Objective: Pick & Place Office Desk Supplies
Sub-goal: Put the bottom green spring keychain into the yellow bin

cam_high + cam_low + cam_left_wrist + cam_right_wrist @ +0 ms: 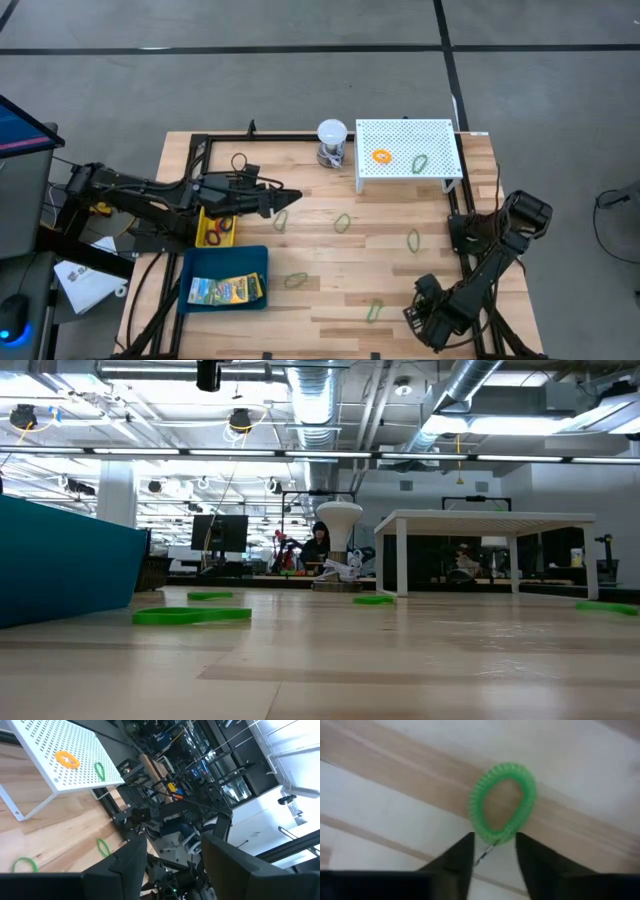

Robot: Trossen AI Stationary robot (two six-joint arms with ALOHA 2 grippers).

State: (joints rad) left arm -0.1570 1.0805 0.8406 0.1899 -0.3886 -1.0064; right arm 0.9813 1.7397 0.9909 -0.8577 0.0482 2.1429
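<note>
Right tool (pixel 493 851) low over table (pixel 330 260), fingers apart astride a green loop (pixel 502 802)'s near edge, not clenched. Left tool (pixel 285 197) open above yellow bin (pixel 207 226); blue tray (pixel 200 268) holds packets (pixel 225 290).

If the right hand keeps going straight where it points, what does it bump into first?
Most likely the green coil loop lying on the wooden table, right ahead of the right hand.

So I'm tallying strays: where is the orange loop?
High view: the orange loop lies on top of the white perforated stand, toward its left side, with a green loop to its right.
</note>
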